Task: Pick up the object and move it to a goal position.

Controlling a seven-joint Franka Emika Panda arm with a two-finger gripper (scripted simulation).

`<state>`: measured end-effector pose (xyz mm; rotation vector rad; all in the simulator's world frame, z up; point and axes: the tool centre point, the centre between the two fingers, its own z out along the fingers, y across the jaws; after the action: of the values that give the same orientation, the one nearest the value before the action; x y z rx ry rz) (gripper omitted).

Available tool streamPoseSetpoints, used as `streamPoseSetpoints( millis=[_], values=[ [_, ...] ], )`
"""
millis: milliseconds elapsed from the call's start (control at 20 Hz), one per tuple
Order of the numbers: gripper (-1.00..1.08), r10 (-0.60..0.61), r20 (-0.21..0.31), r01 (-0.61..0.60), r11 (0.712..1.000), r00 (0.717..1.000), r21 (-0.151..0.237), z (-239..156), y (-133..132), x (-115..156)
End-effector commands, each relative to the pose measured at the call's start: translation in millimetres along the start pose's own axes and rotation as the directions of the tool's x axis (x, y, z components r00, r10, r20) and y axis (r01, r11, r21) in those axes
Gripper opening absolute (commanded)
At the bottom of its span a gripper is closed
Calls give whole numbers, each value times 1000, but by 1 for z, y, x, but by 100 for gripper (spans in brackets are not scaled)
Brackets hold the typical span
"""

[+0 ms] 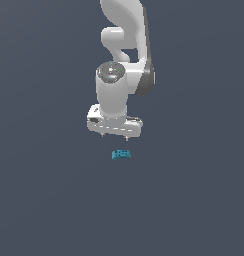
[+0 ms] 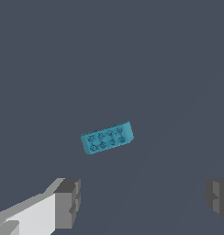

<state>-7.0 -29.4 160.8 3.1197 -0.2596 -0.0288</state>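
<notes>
The object (image 1: 121, 154) is a small teal-blue blocky piece with studs on top, lying on the dark grey floor. In the wrist view the object (image 2: 107, 137) shows its studded top, slightly tilted. My white gripper (image 1: 114, 135) hangs above it, fingertips a short way over the floor, just above and slightly toward the exterior view's left of the piece. The gripper (image 2: 143, 202) is open and empty: its two grey fingertips (image 2: 68, 202) stand far apart, with the object clear of them, not between them.
The floor (image 1: 44, 200) is a plain dark grey surface. The white arm (image 1: 124, 45) rises behind the gripper. No other objects show.
</notes>
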Motion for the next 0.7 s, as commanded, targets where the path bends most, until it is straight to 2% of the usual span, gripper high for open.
streamPoseSetpoints(
  millis=[0, 300, 650],
  values=[
    [100, 49, 0, -49, 999, 999, 2, 4, -2, 1],
    [100, 203, 2, -203, 979, 979, 9, 15, -6, 2],
    [100, 387, 6, -387, 922, 922, 14, 28, -11, 4]
  ],
)
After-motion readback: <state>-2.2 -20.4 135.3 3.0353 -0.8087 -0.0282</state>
